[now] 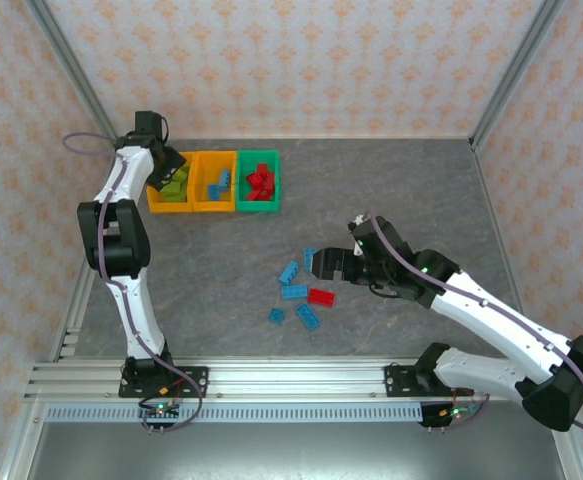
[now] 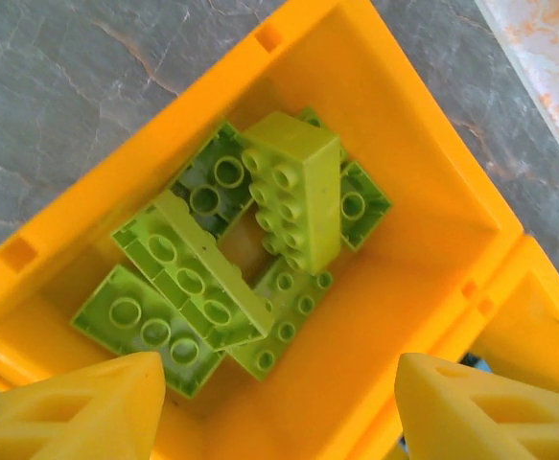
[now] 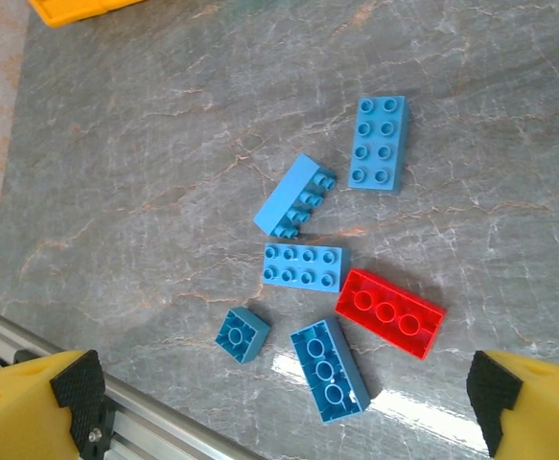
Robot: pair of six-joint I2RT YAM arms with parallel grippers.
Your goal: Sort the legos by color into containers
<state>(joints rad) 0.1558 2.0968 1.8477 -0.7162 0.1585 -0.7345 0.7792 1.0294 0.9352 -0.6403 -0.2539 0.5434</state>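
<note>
From above: three bins in a row, far back on the table [image 1: 421, 180]. Lime green legos [image 1: 178, 187] in the left orange bin [image 1: 169, 209], blue legos [image 1: 218, 183] in the middle orange bin [image 1: 214, 209], red legos [image 1: 260, 183] in the green bin [image 1: 258, 209]. Left gripper [image 1: 175, 170] over the left orange bin. Right gripper [image 1: 316, 265] beside the loose legos [image 1: 301, 292].

Left wrist: spread wide, holding nothing, above heaped lime green legos.

Right wrist: spread wide, empty, above five blue and one red.

The three bins [image 1: 214, 209] stand wall to wall, with no gap to pass between them. Green bricks [image 2: 212, 278] pile across the left one's floor. Mid-bench, loose bricks [image 3: 304, 265] lie close together, the red brick [image 3: 389, 312] just beside two blue. Bare bench [image 1: 421, 180] lies all around the cluster.
</note>
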